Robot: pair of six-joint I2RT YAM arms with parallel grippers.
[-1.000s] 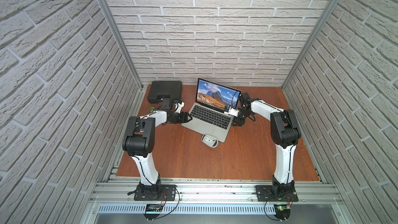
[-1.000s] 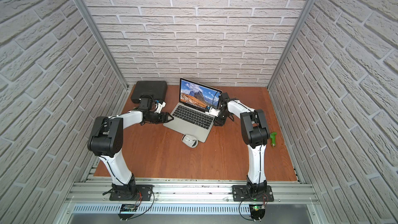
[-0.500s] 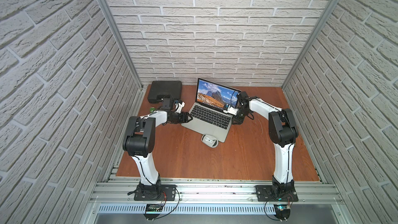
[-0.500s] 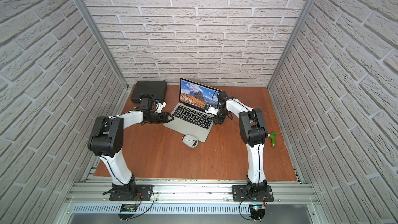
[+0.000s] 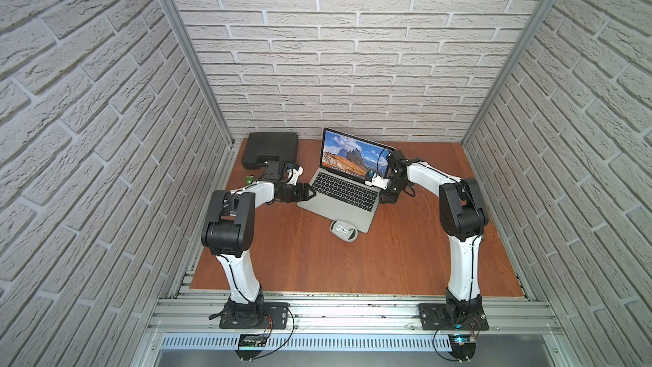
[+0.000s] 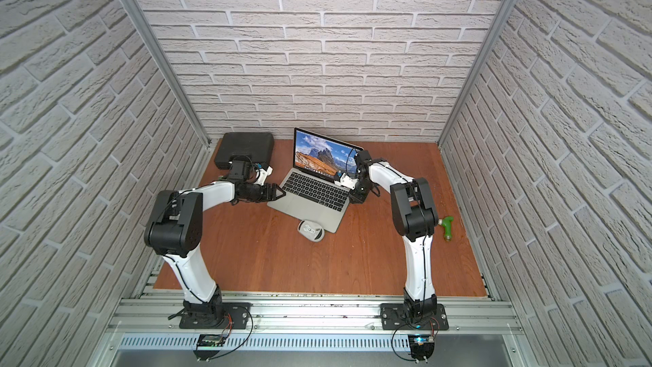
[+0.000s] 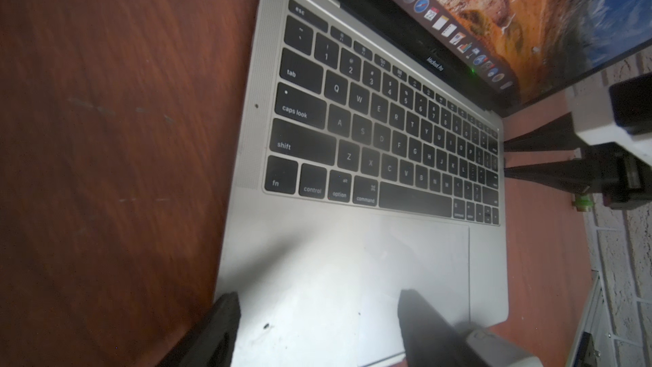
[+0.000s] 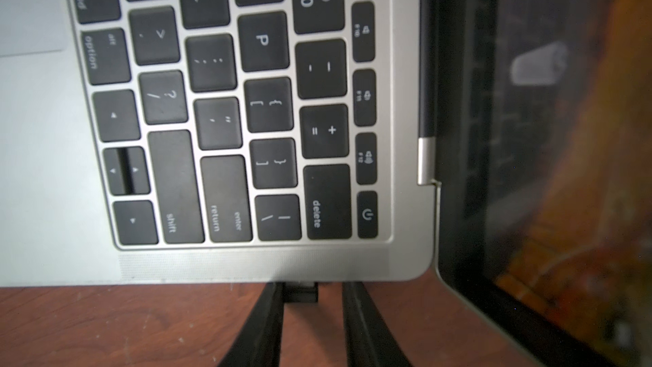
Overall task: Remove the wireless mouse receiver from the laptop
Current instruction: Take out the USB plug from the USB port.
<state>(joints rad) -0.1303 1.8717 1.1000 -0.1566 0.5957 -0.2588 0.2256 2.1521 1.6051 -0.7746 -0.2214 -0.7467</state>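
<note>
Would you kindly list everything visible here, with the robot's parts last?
laptop: one, silver-grey, open, table's back centre.
wireless mouse receiver: one, black, in the laptop's right edge.
mouse: one, grey-white, by the laptop's front corner.
case: one, black, back left corner.
green tool: one, green, table's right side.
small green item: one, green, beside left arm.
table: one, red-brown.
left gripper: one, black, open at the laptop's left front corner.
right gripper: one, black, open around the receiver.

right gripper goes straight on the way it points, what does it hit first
Probably the table top: the tips of the right gripper sit about at it, either side of the receiver plugged in. Whether they touch is unclear.
</note>
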